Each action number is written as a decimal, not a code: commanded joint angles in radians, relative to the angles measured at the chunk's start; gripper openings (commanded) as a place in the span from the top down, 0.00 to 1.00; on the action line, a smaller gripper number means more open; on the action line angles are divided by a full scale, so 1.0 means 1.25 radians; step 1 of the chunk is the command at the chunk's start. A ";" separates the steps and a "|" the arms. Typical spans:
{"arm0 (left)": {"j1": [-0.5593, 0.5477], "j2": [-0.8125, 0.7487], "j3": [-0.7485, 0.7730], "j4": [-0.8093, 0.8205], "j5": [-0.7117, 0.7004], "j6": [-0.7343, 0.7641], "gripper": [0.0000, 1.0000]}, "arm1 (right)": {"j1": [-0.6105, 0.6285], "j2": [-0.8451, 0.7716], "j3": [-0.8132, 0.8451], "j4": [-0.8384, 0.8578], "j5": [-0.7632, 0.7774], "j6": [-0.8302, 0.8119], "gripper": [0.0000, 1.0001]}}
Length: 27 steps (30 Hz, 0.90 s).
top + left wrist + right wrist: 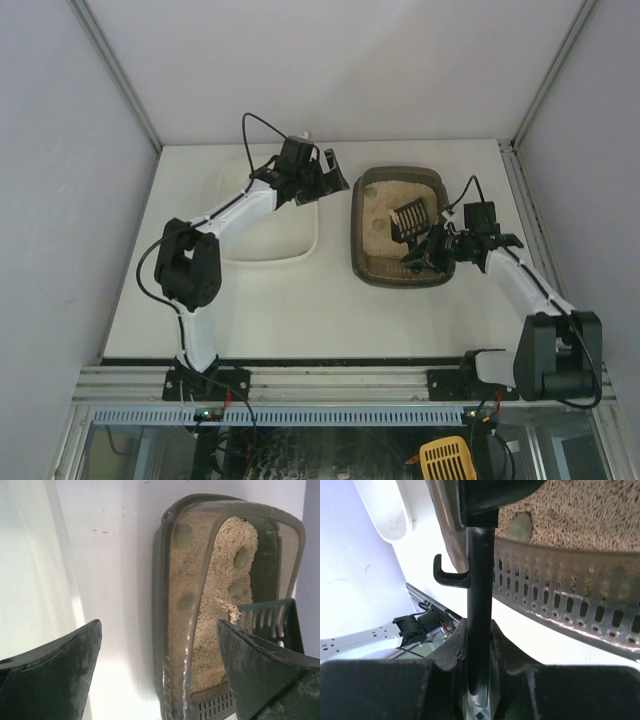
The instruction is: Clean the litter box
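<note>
1. While the scoop [410,220] is above the litter, the cleaning looks unfinished. Several grey-green lumps [242,557] lie in the sand, so by my judgement sifting and dumping are yet to do. How much has been taken out I cannot tell.
2. Pale grey walls [60,150] close the space in on three sides.
3. A smooth white table [280,310] carries everything.
4. A white tub [262,235] sits left of centre.
5. Just beside it, right of centre, sits the litter box [357,240], a dark tray of beige litter.
6. The left fingers [50,670] are spread wide and hold nothing, above the tub's corner nearest the box.
7. The right fingers [385,690] are clamped on the scoop's black handle at the box's near right corner.
</note>
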State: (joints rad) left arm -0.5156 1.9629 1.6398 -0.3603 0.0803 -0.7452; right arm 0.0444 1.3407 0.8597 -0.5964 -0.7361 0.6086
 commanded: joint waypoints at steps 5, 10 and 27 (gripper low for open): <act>0.016 -0.092 -0.059 0.017 -0.048 0.122 0.00 | -0.016 -0.091 -0.101 0.150 0.017 0.063 1.00; 0.015 -0.099 -0.079 0.016 -0.029 0.093 0.00 | -0.014 -0.034 -0.009 -0.017 0.100 0.013 1.00; -0.006 -0.091 -0.077 0.034 -0.050 0.088 0.00 | 0.082 0.252 0.329 -0.316 0.102 -0.094 1.00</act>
State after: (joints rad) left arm -0.5217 1.8980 1.5536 -0.3592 0.0368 -0.6464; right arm 0.1108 1.6127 1.1675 -0.8959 -0.6209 0.5575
